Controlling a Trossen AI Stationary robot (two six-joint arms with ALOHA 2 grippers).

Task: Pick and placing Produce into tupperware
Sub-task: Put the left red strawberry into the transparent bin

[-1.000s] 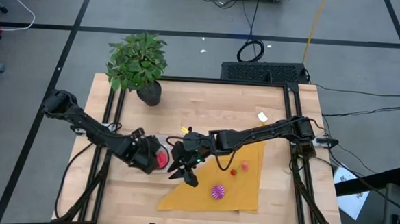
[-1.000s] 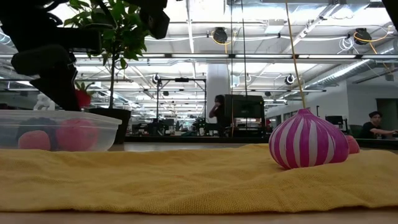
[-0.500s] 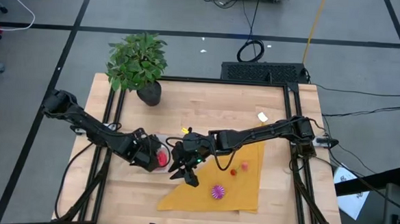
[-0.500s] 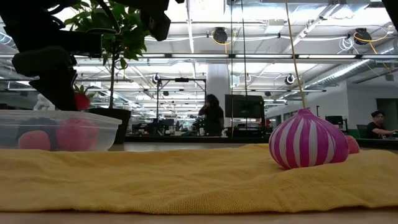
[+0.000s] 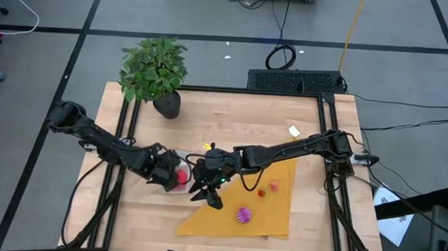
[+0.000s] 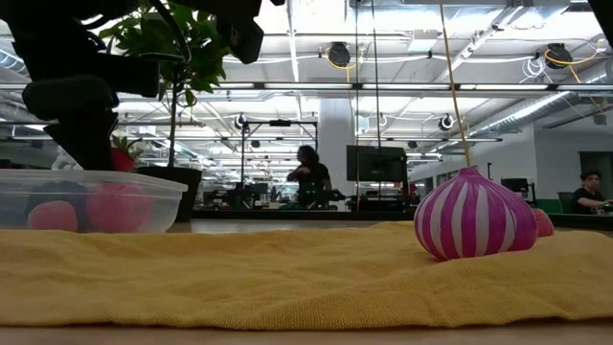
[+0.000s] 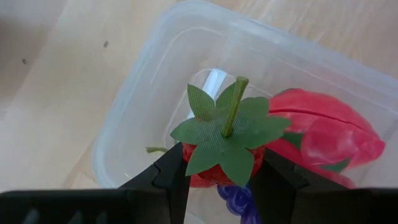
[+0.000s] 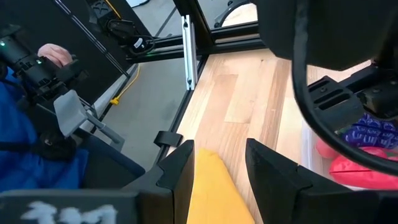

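My left end effector [image 7: 217, 177] is clamped on a small toy strawberry [image 7: 221, 165], red under a green fabric leaf cap with a thin stem standing up, and it hangs over the open tupperware [image 7: 155, 74], a clear, smooth plastic box with rounded corners near the middle of the pale wooden worktop [image 5: 232, 118]. Already in the box lie a glossy red pepper-like piece [image 7: 323, 130] and a knobbly purple grape cluster [image 7: 235, 198]. No writing can be read on any of it. My right end effector [image 8: 217, 168] sits just at 3 o'clock of the box, fingers narrow with nothing between them, above the tip of the mustard-yellow woven cloth [image 5: 273, 213]. On that cloth, toward 4 o'clock, lie two tiny red pieces [image 5: 267, 189] and a magenta, white-striped bulb [image 6: 474, 216] with a pointed top. At 11 o'clock, at the worktop's far corner, stands a leafy green plant [image 5: 154, 68] in a dark pot.
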